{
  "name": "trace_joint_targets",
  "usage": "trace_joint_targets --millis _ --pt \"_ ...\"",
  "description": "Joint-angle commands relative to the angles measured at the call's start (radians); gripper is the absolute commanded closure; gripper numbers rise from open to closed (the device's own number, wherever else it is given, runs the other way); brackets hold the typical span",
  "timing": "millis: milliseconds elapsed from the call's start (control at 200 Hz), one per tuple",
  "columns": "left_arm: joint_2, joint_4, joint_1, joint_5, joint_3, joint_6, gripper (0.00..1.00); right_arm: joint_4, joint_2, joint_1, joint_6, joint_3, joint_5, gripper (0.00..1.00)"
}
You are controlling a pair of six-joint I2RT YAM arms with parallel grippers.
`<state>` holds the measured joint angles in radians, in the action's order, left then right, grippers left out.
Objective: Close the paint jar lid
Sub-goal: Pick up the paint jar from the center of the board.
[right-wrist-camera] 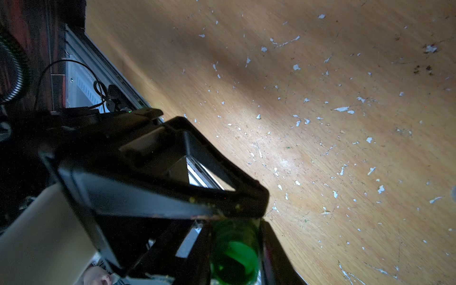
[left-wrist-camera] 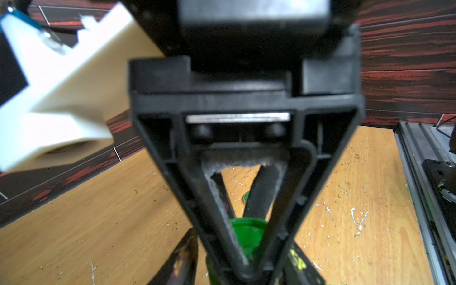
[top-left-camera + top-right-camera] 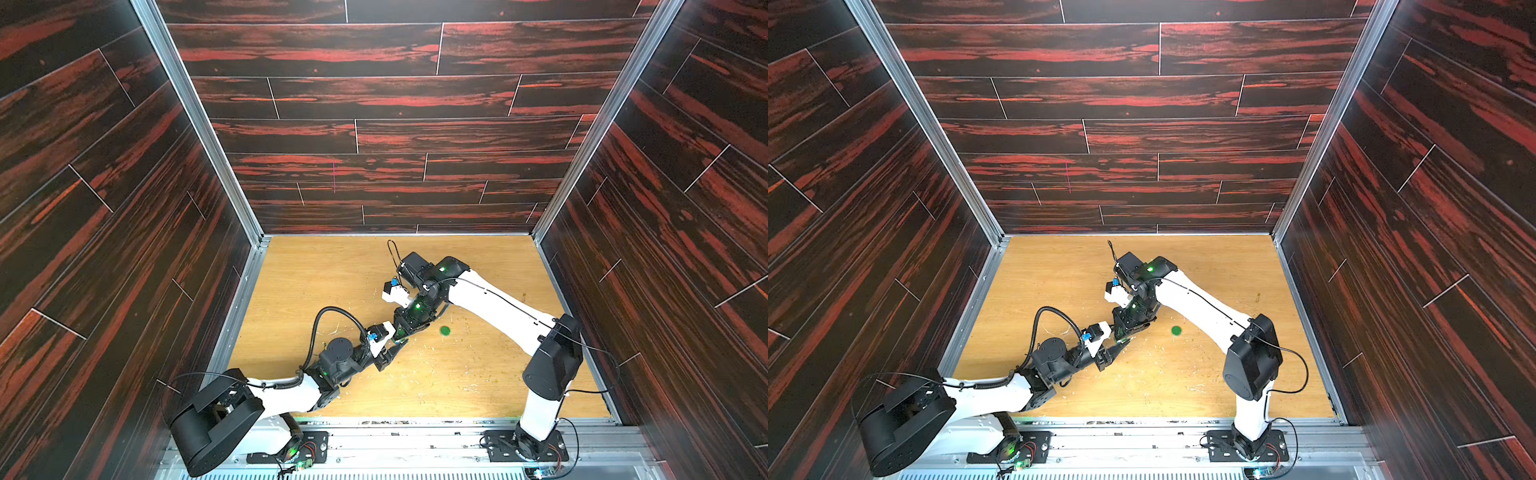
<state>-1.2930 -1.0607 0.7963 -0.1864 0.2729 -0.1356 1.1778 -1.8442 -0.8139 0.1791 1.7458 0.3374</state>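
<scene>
The paint jar (image 1: 234,254), tiny and clear-sided with green inside, sits between the fingers of my right gripper (image 1: 234,229), which is shut on it well above the table. From the left wrist the jar (image 2: 246,234) shows behind the right gripper's black triangular finger. The fingers of my left gripper (image 2: 243,246) stand apart on either side of the jar, with a gap to it. In both top views the two grippers meet tip to tip (image 3: 399,343) (image 3: 1121,341). The lid (image 3: 445,331) (image 3: 1176,331), a flat green disc, lies on the table to the right of them.
The wooden table (image 3: 311,291) is speckled with dried paint flecks. Dark wood-patterned walls close in the back and both sides. A metal rail (image 3: 415,432) with the arm bases runs along the front edge.
</scene>
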Motion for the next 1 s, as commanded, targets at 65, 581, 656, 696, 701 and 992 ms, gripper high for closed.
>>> trace_joint_targets --millis 65,581,656,696,701,992 --pt "0.048 0.013 0.0 0.016 -0.006 -0.03 0.42 0.028 -0.002 -0.005 0.002 0.03 0.007 0.72" --pt "0.035 0.028 0.0 0.02 -0.008 -0.037 0.49 0.037 0.0 -0.007 0.004 0.041 0.023 0.72" --pt "0.038 0.035 0.0 0.018 -0.001 -0.039 0.56 0.034 0.002 -0.007 0.005 0.038 0.027 0.72" --pt "0.037 0.04 0.0 0.018 -0.001 -0.044 0.59 0.034 0.005 -0.007 0.007 0.039 0.024 0.71" --pt "0.037 0.04 0.0 0.018 -0.001 -0.045 0.6 0.034 0.005 -0.007 0.008 0.038 0.024 0.72" --pt "0.051 0.06 0.0 0.02 -0.004 -0.049 0.76 0.039 0.001 -0.007 0.007 0.058 0.046 0.63"
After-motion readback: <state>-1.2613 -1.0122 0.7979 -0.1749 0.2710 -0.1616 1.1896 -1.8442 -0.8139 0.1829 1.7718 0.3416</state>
